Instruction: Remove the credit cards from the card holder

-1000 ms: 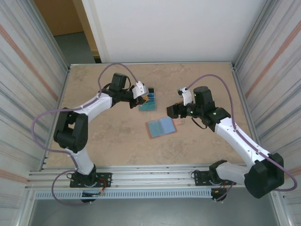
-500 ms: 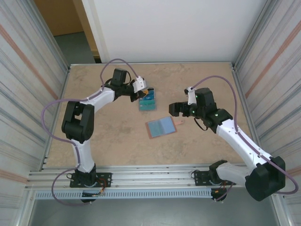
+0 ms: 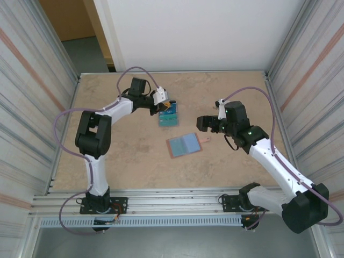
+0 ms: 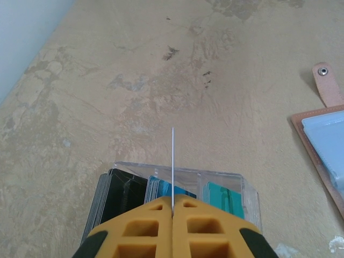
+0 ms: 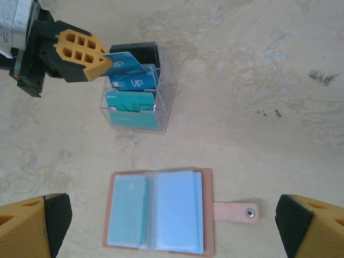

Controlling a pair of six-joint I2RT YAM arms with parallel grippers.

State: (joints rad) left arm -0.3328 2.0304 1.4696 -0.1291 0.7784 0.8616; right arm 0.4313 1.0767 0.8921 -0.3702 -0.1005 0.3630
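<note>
The task is looking well advanced: black, blue and teal credit cards (image 5: 130, 102) are standing sorted in a clear plastic box (image 5: 166, 88), and the left gripper (image 5: 99, 58) is pinching 1 more blue card (image 5: 126, 60) tight by its edge, just above that box. The card holder (image 3: 184, 144) is lying open and flat on the table (image 3: 123, 156) near the box, strap tab (image 5: 236, 210) pointing right. 1 teal card (image 5: 128, 212) is showing in its left pocket, waiting to come out; whether the pale right pocket is holding anything, I cannot tell. The right gripper (image 3: 201, 122) is hovering by the holder, jaws spread wide and gripping nothing. The left gripper is crowding the box.
</note>
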